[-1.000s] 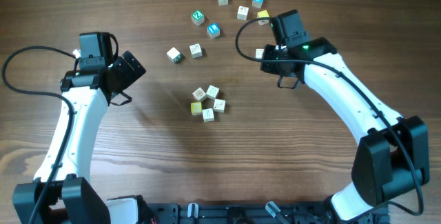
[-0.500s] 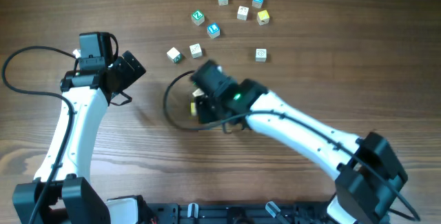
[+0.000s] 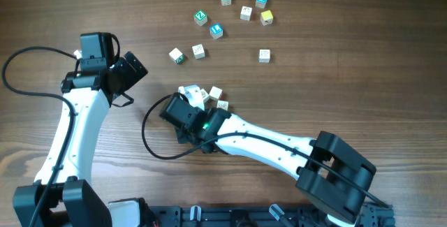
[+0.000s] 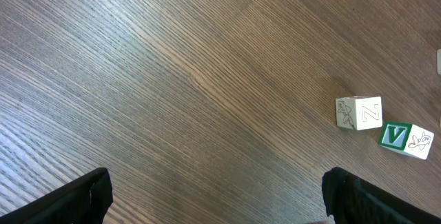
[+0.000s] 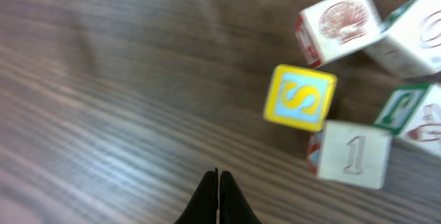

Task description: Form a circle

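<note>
**While right claw sits clenched by the cubes, ring looks more clump than circle**

As overhead shows it, the circle (image 3: 216, 93) sits mid-table, partly hidden under the right gripper (image 3: 187, 110), which reaches across to its left edge. Loose cubes (image 3: 245, 12) lie well apart on the far side. Left gripper (image 3: 131, 73) hovers off to the left, near nothing.

Left wrist view: jaws spread wide and released, wood table (image 4: 172, 79) between them. N cube (image 4: 359, 112) sits just beside green V cube (image 4: 405, 138) at the right.

Right wrist view: fingertips (image 5: 210, 196) pressed together, gripping nothing, just short of yellow S cube (image 5: 300, 98). 1 cube (image 5: 353, 154) and shell cube (image 5: 337, 24) crowd close around it.

Handling, as a judgement: cubes look like light, rigid wood, likely to slide or tip on the smooth grain. Pinch one across two opposite flat faces, low down, or nudge a side face with the closed tip. Go slow, or the neighbours could scatter.
</note>
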Tool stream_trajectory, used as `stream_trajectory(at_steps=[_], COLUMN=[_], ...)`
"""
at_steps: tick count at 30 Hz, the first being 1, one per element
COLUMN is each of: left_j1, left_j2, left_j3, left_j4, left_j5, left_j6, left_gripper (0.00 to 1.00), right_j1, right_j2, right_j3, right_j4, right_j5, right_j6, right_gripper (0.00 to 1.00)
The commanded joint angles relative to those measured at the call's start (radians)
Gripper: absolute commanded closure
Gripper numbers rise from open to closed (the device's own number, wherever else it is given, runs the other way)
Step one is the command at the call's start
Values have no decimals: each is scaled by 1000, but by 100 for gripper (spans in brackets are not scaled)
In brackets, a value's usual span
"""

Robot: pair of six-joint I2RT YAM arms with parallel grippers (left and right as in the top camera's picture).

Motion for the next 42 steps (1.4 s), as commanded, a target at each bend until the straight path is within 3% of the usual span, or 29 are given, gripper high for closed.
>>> stream_trajectory(at_steps=[1,5,7,9,13,16,26,31,36,38,40,42], left_j1=[2,2,2,2,2,2,2,2,2,2,2,2], left_j2=[-6,-6,-6,-6,-6,-6,-6,-6,-6,-6,-6,-6], left_j3=[12,12,12,12,12,12,12,12,12,12,12,12], left_j4=[1,1,1,0,1,1,0,1,1,1,1,1], left_j5=[-5,-5,-5,-5,-5,-5,-5,-5,-5,-5,-5,-5], left_j6=[1,2,1,1,1,1,1,1,1,2,1,1], left_gripper=[0,0,0,0,0,0,0,0,0,0,0,0], right_j1=[-5,-20,-25,-25,-25,-25,-25,-25,-25,-30,-43,-50], right_j2=[27,27,27,27,29,44,54,54,54,54,53,51], right_j3=[10,10,10,10,4,1,-4,-4,-4,-4,-4,-4], right_j4=[-43,-89,-98,-105,-114,-114,-136,-138,-149,-155,-158,-152], right_j5=[155,210,197,193,163,165,175,186,195,198,190,184], right_j6=[18,3,-52,-122,-161,-145,-105,-72,-46,-39,-32,-33], right_gripper=[96,94,77,68,60,47,53,64,64,59,70,69])
